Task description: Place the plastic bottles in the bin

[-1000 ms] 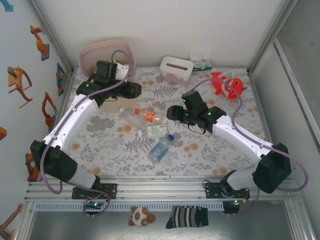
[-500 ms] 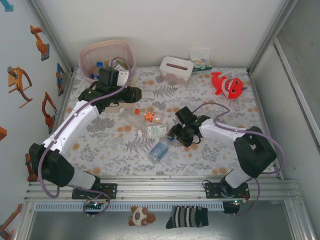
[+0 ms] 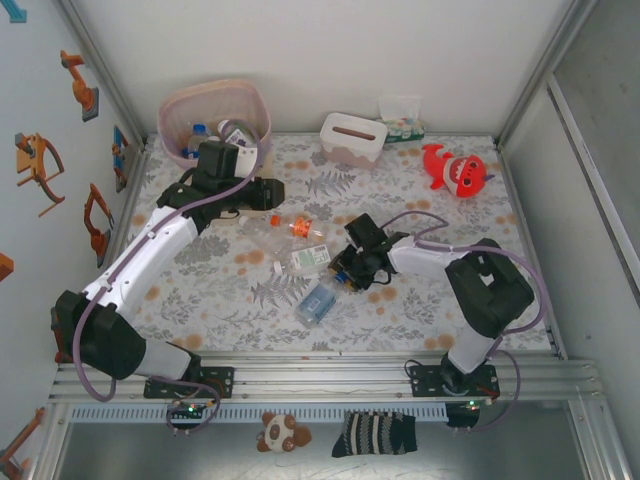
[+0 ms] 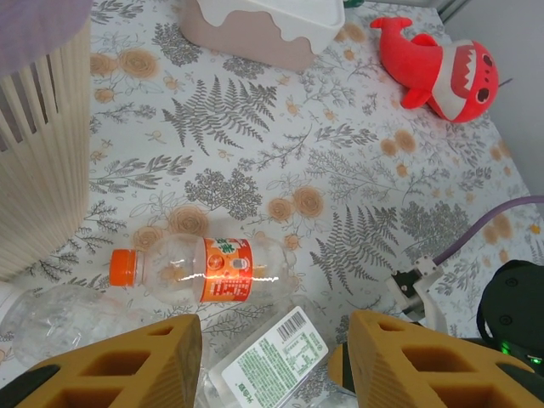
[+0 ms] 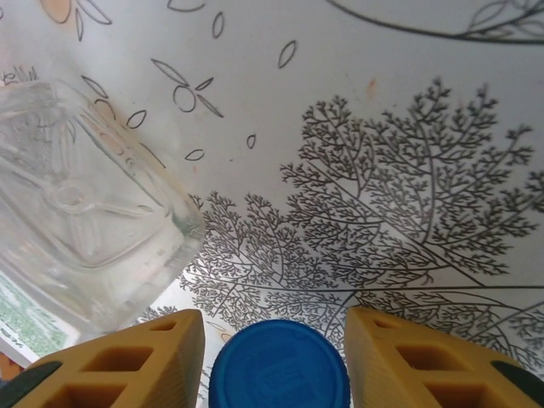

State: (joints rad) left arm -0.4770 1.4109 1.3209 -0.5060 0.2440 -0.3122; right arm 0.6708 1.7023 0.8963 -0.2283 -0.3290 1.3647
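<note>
The right hand (image 5: 272, 321) is low over the middle of the tabletop (image 3: 400, 325). Its two fingers are closing on the blue cap (image 5: 279, 367) of the blue-label bottle (image 3: 318, 298), which lies on its side. Just beside it lies the green-label bottle (image 4: 274, 361); the square clear base next to the cap in the right wrist view is probably of this one. A little more toward the far left corner lie the orange-label bottle (image 4: 204, 268) and a bare clear bottle (image 4: 51, 321). The left hand (image 4: 272, 340) hovers above these with its fingers apart and nothing between them. The bin (image 3: 205, 88) stands in the far left corner of the tabletop, and a few bottles are inside it.

These bottles look empty, so I judge them very light, and the thin walls will dent under a squeeze. The smooth round body can slip or roll away when one finger pushes it first. The cap and the neck are the stiff part, so a hold there seems the safest, though the body may hang and swing from it. For the orange-label one, the hand can close across the labelled waist, not too hard.
</note>
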